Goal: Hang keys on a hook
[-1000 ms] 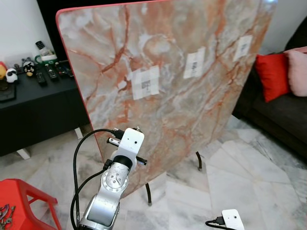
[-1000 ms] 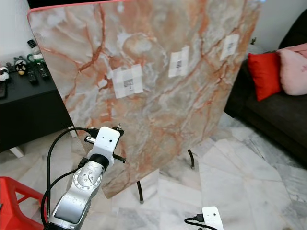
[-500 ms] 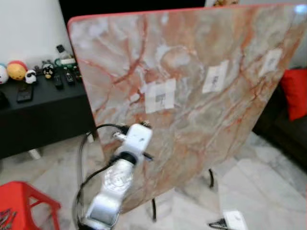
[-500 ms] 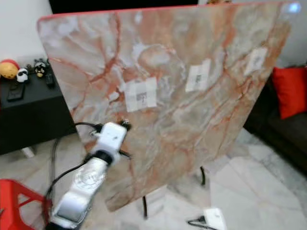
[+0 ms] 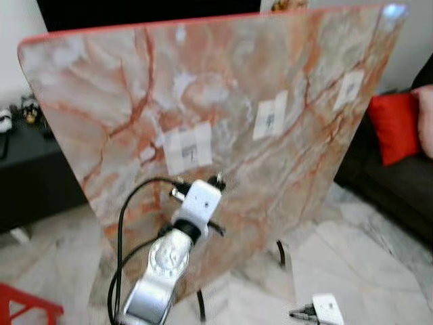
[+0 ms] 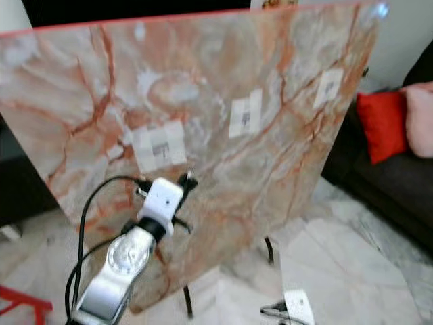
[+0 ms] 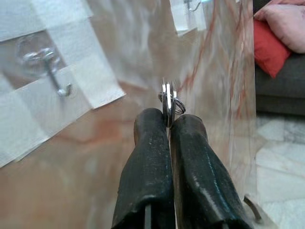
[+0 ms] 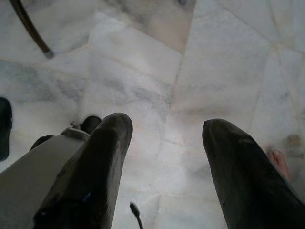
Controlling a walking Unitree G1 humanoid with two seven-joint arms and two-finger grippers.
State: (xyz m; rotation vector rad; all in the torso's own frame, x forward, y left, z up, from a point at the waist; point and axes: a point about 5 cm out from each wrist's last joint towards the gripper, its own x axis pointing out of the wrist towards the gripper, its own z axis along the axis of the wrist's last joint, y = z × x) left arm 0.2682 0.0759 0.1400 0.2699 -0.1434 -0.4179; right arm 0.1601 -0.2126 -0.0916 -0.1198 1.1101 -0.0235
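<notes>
- Now your left gripper (image 7: 167,125) pinches the key ring (image 7: 167,101) near the taped hook (image 7: 53,71) on the marble board (image 5: 223,101).
- Misaligned, the ring could slip past the hook.
- Your right gripper (image 8: 167,131) hangs wide apart over the floor.

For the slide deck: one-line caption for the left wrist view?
Left gripper pinches a key ring edge-on before the marble board, short of the taped hook.

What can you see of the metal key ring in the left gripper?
The silver metal key ring shows edge-on as thin stacked loops, with a smaller loop at its side. The left gripper is shut on its lower part between its black fingers. It stands upright before the marble-patterned board, apart from the hook. No keys can be made out.
</notes>
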